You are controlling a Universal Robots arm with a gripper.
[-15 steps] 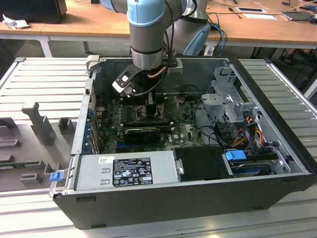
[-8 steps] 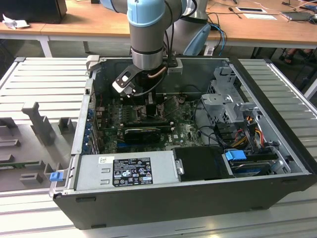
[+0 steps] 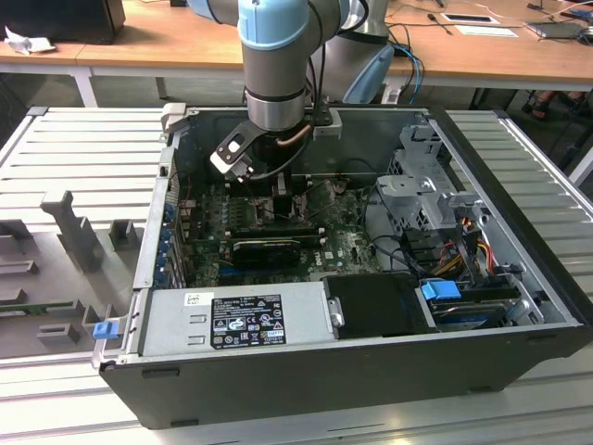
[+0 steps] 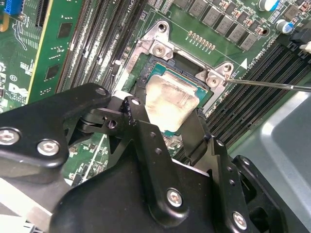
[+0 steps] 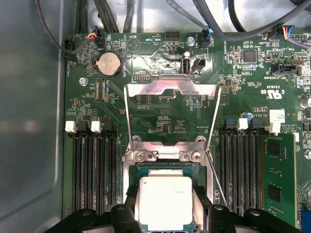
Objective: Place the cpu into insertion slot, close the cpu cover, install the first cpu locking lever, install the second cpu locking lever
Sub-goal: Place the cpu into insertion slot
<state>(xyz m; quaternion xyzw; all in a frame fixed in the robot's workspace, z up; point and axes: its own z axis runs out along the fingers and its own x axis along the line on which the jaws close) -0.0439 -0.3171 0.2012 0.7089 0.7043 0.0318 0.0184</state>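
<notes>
A black two-fingered robot hand [image 5: 166, 206] straddles the flat square grey-topped cpu [image 4: 171, 103] with open fingers at the black silver-rimmed insertion slot [image 5: 167, 154]; the silvery metal cpu cover [image 5: 172, 87] stands open. A tilted or off-square move could bend the socket's contacts. A white printed label [image 3: 248, 320] marks the grey power-supply box [image 3: 176, 320]; white lettering dots the green circuit board [image 5: 160, 114].

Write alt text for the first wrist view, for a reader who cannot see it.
A grey-topped cpu sits at the insertion slot of a green motherboard, with the black end effector straddling it. The silvery cpu cover stands flipped open beyond the slot, and black memory slots flank it on both sides.
</notes>
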